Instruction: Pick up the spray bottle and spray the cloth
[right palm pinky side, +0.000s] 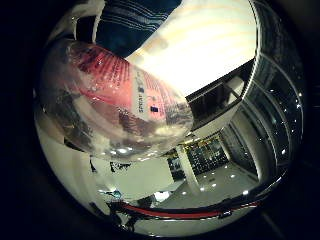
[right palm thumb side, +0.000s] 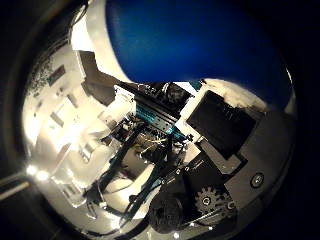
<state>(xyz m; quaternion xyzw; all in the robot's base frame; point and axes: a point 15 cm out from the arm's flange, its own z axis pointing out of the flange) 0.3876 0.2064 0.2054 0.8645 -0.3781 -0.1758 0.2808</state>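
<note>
I see the spray bottle (right palm pinky side: 115, 100) filling much of my view, close against the palm, its blue cap part (right palm thumb side: 190, 40) nearer the thumb; the hand (right palm thumb side: 210, 195) is curled around it. The striped cloth (right palm pinky side: 132, 20) lies on the pale worktop (right palm pinky side: 210, 45) behind.

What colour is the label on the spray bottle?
Pinkish red, on the clear spray bottle; it shows best in the little finger side palm view.
</note>
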